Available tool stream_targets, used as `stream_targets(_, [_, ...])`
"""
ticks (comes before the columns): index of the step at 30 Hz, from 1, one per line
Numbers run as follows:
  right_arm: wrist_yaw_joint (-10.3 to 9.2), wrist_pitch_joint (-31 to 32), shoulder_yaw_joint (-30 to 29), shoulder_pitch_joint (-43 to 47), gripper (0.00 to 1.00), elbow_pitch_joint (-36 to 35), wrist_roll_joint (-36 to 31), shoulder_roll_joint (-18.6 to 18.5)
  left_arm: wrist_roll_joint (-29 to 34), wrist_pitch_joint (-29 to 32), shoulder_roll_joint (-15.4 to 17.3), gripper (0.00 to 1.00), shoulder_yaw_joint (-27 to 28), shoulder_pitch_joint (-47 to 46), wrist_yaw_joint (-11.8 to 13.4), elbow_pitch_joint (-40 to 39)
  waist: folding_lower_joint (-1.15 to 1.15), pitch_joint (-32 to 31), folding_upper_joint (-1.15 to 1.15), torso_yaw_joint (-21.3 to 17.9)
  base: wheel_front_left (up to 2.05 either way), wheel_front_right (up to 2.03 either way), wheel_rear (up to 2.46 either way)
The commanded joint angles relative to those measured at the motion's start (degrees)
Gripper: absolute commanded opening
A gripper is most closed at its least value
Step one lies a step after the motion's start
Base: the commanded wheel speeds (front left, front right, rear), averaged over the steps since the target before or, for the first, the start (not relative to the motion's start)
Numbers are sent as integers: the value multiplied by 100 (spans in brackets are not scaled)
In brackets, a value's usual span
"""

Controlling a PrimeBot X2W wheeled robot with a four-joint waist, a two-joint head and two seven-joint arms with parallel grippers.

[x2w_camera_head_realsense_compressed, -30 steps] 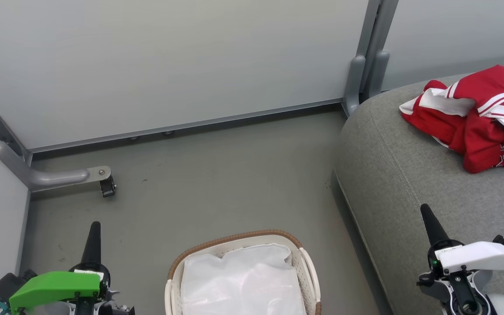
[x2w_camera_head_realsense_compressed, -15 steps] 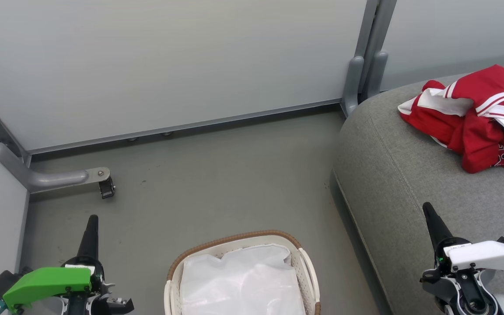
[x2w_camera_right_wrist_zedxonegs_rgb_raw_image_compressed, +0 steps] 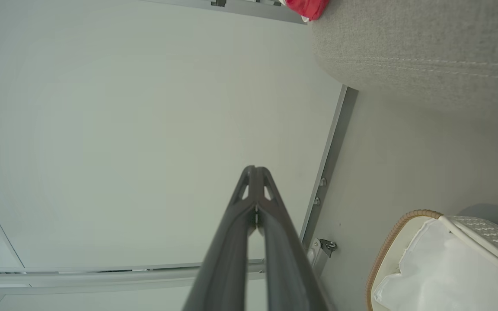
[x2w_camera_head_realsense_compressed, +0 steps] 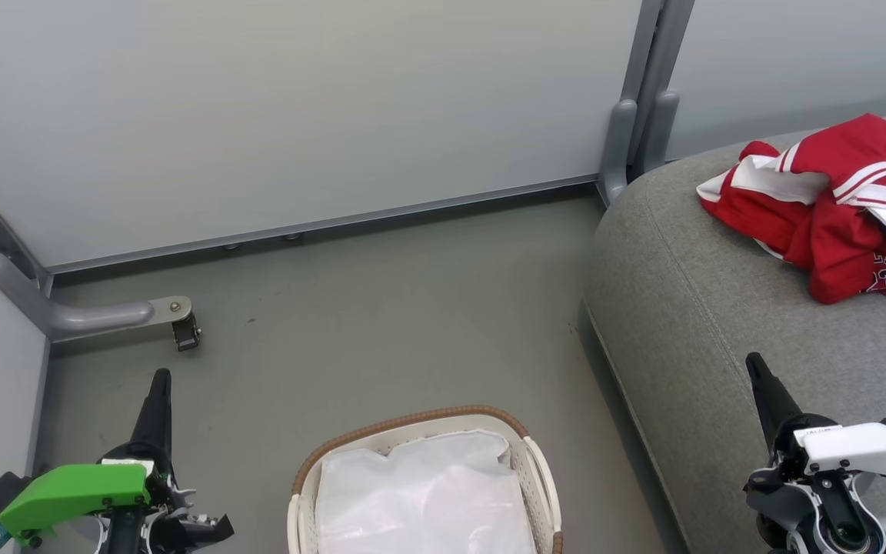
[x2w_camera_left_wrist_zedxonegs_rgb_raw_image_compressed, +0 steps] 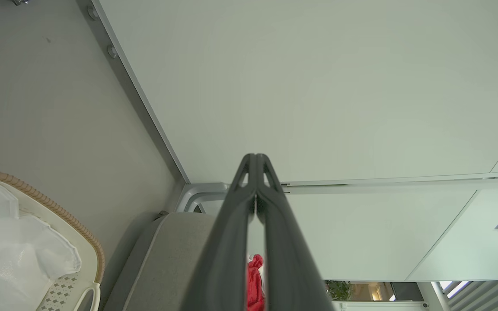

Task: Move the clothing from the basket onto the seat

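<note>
One big grey seat (x2w_camera_head_realsense_compressed: pixel 720 308) on my right has the clothing (x2w_camera_head_realsense_compressed: pixel 820 208) on it, a crumpled red and white heap near the far end, well apart from the basket (x2w_camera_head_realsense_compressed: pixel 412 422) on the floor in front of me. Basket shows just a glossy white liner (x2w_camera_head_realsense_compressed: pixel 428 500), no red that I can make out, though I can't see under the sheet. So my read: the move is basically done and the step in hand is parking the arms. Left gripper (x2w_camera_head_realsense_compressed: pixel 158 388) is held high over the floor left of the basket, right gripper (x2w_camera_head_realsense_compressed: pixel 762 381) shows against the front of the seat, and on both wrist cams the fingers are pressed tip to tip with nothing between them. To do it well I'd go slow, not drag the right one on the upholstery or its stitched seam, and steer the left one wide of the brown rim so the basket doesn't get nudged

Around me: pale wall panels (x2w_camera_head_realsense_compressed: pixel 297 115) across the back, bare grey floor (x2w_camera_head_realsense_compressed: pixel 374 308), a grey post (x2w_camera_head_realsense_compressed: pixel 643 92) beside the seat, and a metal foot (x2w_camera_head_realsense_compressed: pixel 97 314) with a small caster (x2w_camera_head_realsense_compressed: pixel 185 332) sticking out ahead of the left gripper, the one thing I'd watch on that side
</note>
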Motion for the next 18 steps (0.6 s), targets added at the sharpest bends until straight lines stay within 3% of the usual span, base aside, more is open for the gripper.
stream_targets(1, [1,32,-33,-71,0,-31,126,-29,-123,40,28,0,37,-135,-37,3,0,-1,0,-2,0,0,0])
stream_targets(18, [0,157,-98,-67,0,-38,536,-23,-483,157,26,0,88,-177,-52,14,0,-11,0,-20,0,0,0])
